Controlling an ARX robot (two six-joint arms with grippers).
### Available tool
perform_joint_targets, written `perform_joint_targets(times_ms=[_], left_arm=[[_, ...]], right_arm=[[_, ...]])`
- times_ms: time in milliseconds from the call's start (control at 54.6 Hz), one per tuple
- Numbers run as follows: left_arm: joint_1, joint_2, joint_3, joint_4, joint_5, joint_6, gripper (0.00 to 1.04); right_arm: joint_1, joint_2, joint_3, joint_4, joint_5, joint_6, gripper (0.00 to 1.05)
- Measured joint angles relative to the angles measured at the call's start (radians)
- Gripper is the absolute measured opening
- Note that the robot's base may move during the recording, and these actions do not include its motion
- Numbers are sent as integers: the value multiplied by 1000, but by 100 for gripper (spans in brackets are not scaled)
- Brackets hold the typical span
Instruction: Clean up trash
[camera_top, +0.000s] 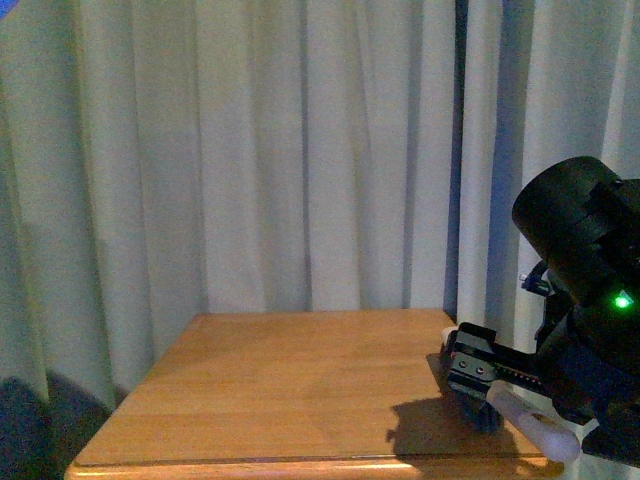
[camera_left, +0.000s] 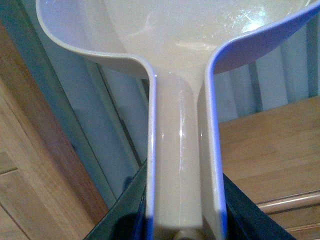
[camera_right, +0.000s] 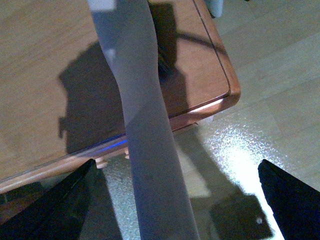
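Trash was not seen; the dustpan (camera_left: 180, 45) was clamped in the left gripper (camera_left: 183, 200) to catch it. The brush (camera_right: 142, 100) was seen inside the right gripper (camera_right: 176, 167), grip unclear.

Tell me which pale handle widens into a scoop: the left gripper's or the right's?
The one in the left gripper: it flares into the scoop of the dustpan. The handle at the right gripper is a plain bar over the table corner.

dustpan (camera_left: 190, 30): pan runs out of the left wrist shot
brush bristles (camera_right: 163, 62): mostly behind the brush handle (camera_right: 145, 130), just a dark sliver
right gripper (camera_right: 177, 165): grip on that handle falls outside the wrist shot, can't tell
right arm (camera_top: 590, 260): chopped off at 3 o'clock, front view
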Motion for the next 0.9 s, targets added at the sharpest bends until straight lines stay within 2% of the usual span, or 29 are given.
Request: perform_joint_targets(times_ms=[128,293,348,604,787,897], left_arm=[[0,0,0,0,0,0,27],[0,0,0,0,0,0,27],[0,0,0,0,0,0,27],[0,0,0,0,0,0,27],[0,0,0,0,0,0,27],[0,0,0,0,0,0,27]], right_arm=[[-5,24,15,0,-2,3,96],[-5,33,25,-7,-11,4,71],[-5,34,27,-11,-13,4,59],[-5,35,31,-25,-20,5,23],[-12,29,30,-6,-6,-10,21],[-13,-21,-5,59,48,-84,21]])
